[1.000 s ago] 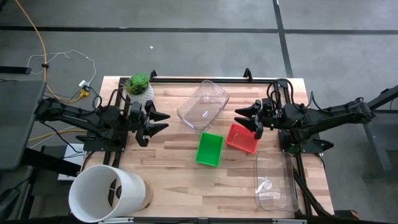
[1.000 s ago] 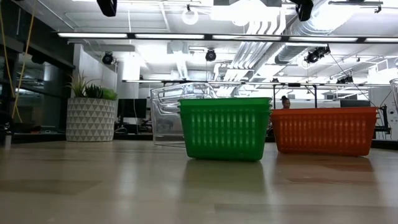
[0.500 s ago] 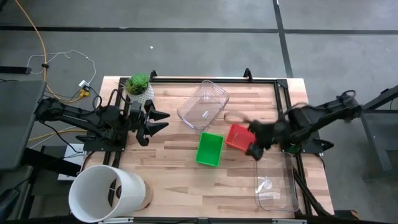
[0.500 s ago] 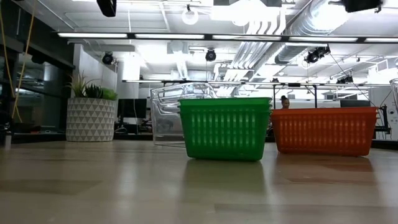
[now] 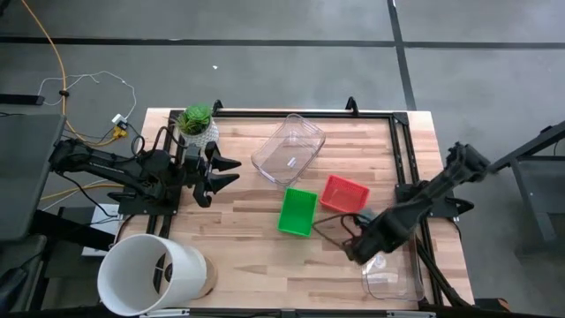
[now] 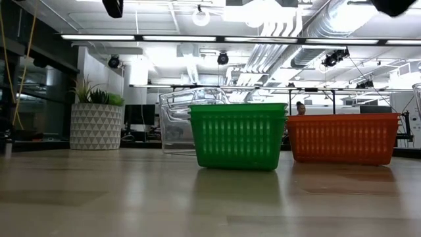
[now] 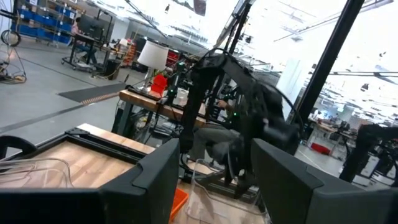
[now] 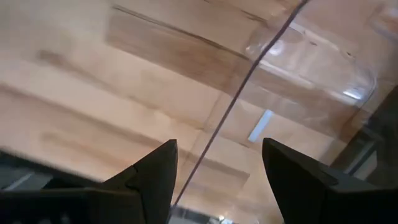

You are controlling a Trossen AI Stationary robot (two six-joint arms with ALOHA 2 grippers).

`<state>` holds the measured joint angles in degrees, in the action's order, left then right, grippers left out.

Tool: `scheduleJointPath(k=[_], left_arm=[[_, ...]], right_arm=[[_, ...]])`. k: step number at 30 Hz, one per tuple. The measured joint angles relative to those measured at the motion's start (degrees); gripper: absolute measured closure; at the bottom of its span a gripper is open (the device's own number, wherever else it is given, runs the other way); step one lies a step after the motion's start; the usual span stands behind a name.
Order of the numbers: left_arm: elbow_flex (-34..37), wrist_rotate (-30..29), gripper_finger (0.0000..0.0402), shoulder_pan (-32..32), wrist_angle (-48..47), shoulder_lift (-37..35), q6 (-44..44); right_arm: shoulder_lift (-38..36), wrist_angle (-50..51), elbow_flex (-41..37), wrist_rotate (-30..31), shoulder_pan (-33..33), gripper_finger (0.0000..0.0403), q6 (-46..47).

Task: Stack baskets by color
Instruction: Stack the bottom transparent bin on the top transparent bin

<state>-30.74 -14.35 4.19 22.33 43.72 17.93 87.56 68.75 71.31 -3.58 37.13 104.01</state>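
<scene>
A green basket (image 5: 297,212) and a red basket (image 5: 344,194) rest on their bottoms side by side in the middle of the wooden table; the low view shows the green basket (image 6: 239,135) and the red basket (image 6: 343,138) upright. My right gripper (image 5: 346,234) hangs open above the table just near of both baskets, pointing down, with bare wood and a clear bin's edge under it (image 8: 217,155). My left gripper (image 5: 225,172) waits open and level at the table's left, and holds nothing (image 7: 217,165).
A clear plastic bin (image 5: 289,148) lies at the far middle and another clear bin (image 5: 391,261) at the near right, beside my right gripper. A white bucket (image 5: 150,274) lies at the near left corner. A potted plant (image 5: 197,124) stands at the far left.
My right gripper has swung from beside the red basket's far right toward the table's near edge, come down, and tipped from level to pointing down. It stays open. Neither basket has moved.
</scene>
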Motion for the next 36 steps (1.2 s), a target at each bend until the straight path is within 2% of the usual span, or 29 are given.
scheduleJointPath(k=[8,14,20,24,30,31,36], left_arm=[[-0.03,0.05,0.0215,0.00,0.21,0.00,0.04],[-0.48,0.26,0.0215,0.00,0.37,-0.02,0.02],[-0.52,0.26,0.0215,0.00,0.78,-0.04,0.02],[-0.52,0.25,0.0215,0.00,0.95,-0.04,0.02],[-0.52,0.20,0.0215,-0.02,1.33,-0.04,-0.09],[-0.52,0.20,0.0215,0.00,1.33,-0.04,-0.09],[-0.52,0.15,0.0215,-0.02,1.33,-0.04,-0.11]], right_arm=[[8.28,-1.58,-1.82,-1.68,0.70,0.0181,2.68],[7.54,-13.73,-9.74,-0.90,0.67,0.0181,8.89],[7.25,-12.83,-12.29,-1.00,0.93,0.0188,11.28],[7.26,-13.45,-12.15,-0.74,0.91,0.0235,10.28],[6.56,-14.68,-12.15,-2.63,1.50,0.0377,7.44],[5.86,-14.82,-12.15,-2.70,1.62,0.0389,7.13],[-0.07,-14.17,-10.83,-2.43,1.63,0.0396,5.16]])
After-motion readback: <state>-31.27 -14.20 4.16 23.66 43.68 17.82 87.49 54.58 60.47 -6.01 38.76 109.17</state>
